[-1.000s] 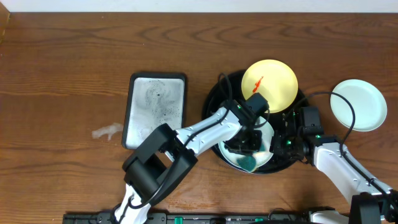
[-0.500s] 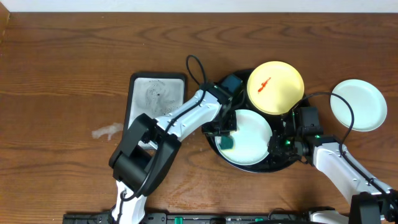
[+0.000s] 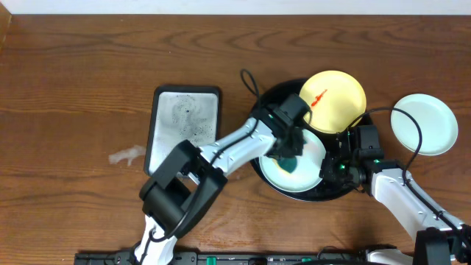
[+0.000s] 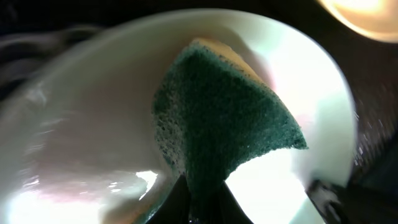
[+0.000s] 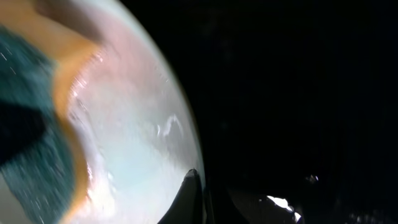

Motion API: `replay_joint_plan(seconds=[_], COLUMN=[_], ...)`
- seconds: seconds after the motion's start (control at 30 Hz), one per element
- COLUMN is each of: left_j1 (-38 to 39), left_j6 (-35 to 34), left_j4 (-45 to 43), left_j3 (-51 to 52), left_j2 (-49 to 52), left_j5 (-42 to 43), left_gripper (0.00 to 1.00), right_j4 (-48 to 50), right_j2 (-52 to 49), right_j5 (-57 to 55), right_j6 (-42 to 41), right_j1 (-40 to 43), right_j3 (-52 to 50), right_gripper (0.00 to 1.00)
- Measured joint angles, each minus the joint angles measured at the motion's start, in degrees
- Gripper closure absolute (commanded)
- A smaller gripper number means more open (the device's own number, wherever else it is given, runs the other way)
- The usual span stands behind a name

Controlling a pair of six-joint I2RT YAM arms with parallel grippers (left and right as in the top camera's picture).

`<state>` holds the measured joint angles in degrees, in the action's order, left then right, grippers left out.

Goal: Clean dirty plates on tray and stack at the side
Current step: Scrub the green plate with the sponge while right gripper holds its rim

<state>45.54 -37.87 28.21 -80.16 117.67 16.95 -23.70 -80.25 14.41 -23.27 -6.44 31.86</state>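
Glossy black tray (image 3: 283,90). Pale yellow plate (image 3: 335,103) at its one o'clock, red streak across. Pale mint plate (image 3: 313,158) at six o'clock, under dark green, yellow-backed sponge (image 4: 224,124). Brown wood-grain table (image 3: 73,73).

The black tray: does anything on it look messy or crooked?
Yes. The yellow plate has a red sauce smear and pokes out past the far rim of the black tray. Off the tray, a small whitish scrap lies on the table left of the soapy tray; I can't tell what it is.
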Motion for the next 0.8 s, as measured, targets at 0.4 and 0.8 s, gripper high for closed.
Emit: replay_joint_plan(seconds=[0.4,0.8], left_j1=[4.0,2.7], left_j6=[-2.0,-0.9], left_j4=[-3.4,15.3], left_j3=[0.0,-1.8], left_j2=[0.7,-0.6], left_j5=[4.0,-8.8], left_gripper=[0.92,0.93], right_j4=[0.0,-0.5], right_j2=[0.0,0.0], right_j5=[-1.6,-0.9], right_j6=[0.0,0.0], right_j1=[0.0,0.0], right_j3=[0.0,0.0], right_gripper=[0.99,0.99])
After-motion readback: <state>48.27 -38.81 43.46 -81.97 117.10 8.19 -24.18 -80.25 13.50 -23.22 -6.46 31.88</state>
